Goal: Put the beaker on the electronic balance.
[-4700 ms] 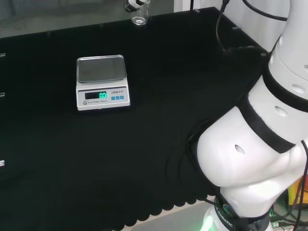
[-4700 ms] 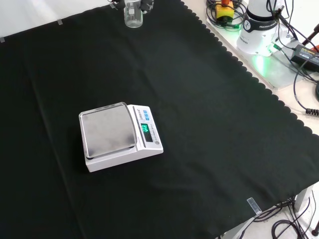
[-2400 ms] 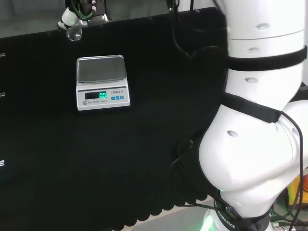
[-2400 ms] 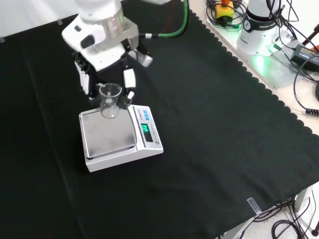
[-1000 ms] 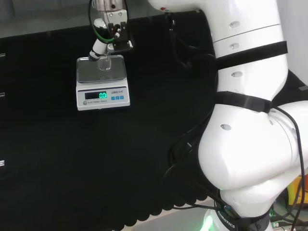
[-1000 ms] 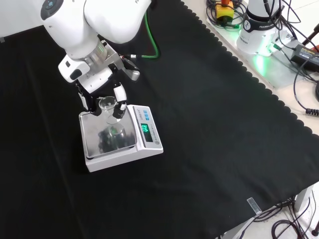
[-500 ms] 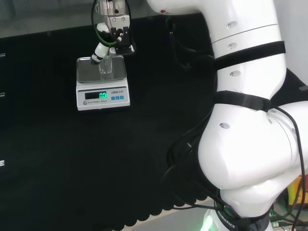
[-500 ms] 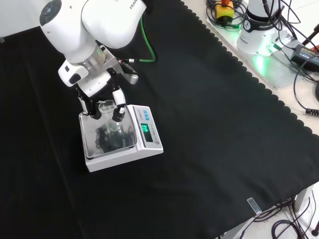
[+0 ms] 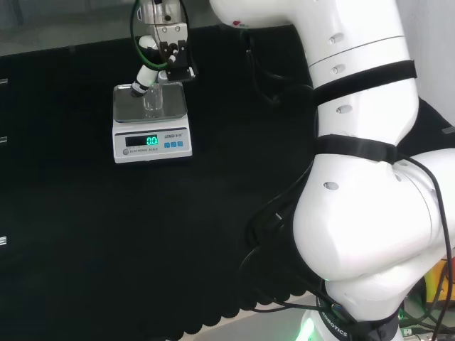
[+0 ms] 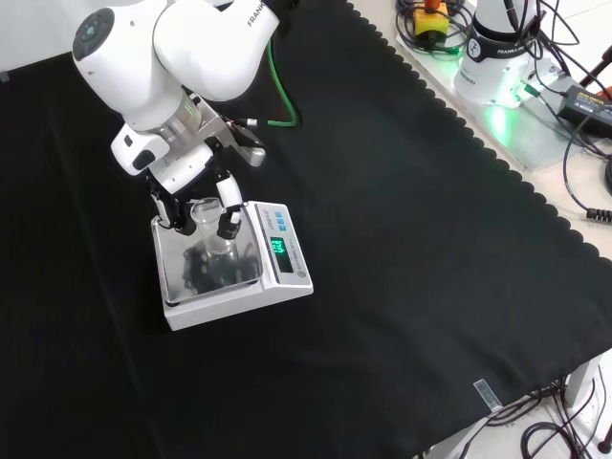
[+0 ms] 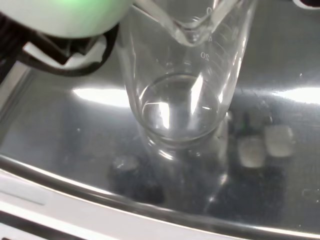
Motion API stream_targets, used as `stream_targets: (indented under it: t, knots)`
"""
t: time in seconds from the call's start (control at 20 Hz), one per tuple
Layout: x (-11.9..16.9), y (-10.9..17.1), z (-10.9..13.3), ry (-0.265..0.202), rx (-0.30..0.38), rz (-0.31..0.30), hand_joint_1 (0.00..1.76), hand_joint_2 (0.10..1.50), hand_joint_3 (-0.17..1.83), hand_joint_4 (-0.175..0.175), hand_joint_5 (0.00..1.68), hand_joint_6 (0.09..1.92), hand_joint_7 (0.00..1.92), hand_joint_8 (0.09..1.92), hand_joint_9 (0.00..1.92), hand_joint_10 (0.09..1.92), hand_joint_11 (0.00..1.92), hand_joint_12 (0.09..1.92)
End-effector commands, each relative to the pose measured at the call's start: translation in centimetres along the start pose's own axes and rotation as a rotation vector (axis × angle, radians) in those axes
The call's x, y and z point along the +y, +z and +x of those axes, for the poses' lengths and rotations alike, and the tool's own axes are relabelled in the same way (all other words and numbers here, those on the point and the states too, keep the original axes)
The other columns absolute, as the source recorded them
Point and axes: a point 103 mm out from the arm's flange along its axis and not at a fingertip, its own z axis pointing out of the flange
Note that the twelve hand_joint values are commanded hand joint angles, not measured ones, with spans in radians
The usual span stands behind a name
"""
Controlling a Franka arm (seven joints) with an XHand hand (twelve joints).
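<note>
Placement nearly complete: beaker over the balance pan, release outstanding.

The black-cloth-covered bench point(image 10: 402, 249) is carrying the white electronic balance with a steel pan point(image 10: 206, 263). The black and white robot hand point(image 10: 196, 191) is holding the small clear glass beaker point(image 10: 212, 225) upright over that pan, its fingers point(image 10: 229, 206) curling round the glass. In the wrist view the beaker's base point(image 11: 177, 117) is sitting at or just above the pan; contact cannot be confirmed. Remaining, by judgement: letting go and withdrawing. Cables and a controller are lying well apart; nothing is obstructing.
</note>
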Motion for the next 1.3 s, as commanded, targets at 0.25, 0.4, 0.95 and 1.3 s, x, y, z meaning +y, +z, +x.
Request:
stream_targets:
  t: [0.25,0.4,0.95,1.3]
  knots:
    - [-0.5,0.0,-0.2,-0.014,0.060,0.064,1.21,0.44,0.99,-0.175,1.39,0.64,1.54,0.67,1.65,0.50,1.48,0.75]
    - [-0.7,0.1,-0.3,-0.026,0.071,0.092,1.03,0.46,0.81,-0.172,1.09,0.51,1.16,0.65,1.30,0.40,1.07,1.04]
    - [-1.4,-0.4,-0.8,-0.034,0.082,0.107,0.69,0.54,0.41,-0.053,0.43,0.09,0.34,0.77,0.31,0.79,0.33,1.40]
    - [-4.8,-5.1,-3.6,-0.128,0.339,0.025,0.63,0.56,0.35,-0.043,0.39,0.09,0.29,0.77,0.26,0.81,0.28,1.41]
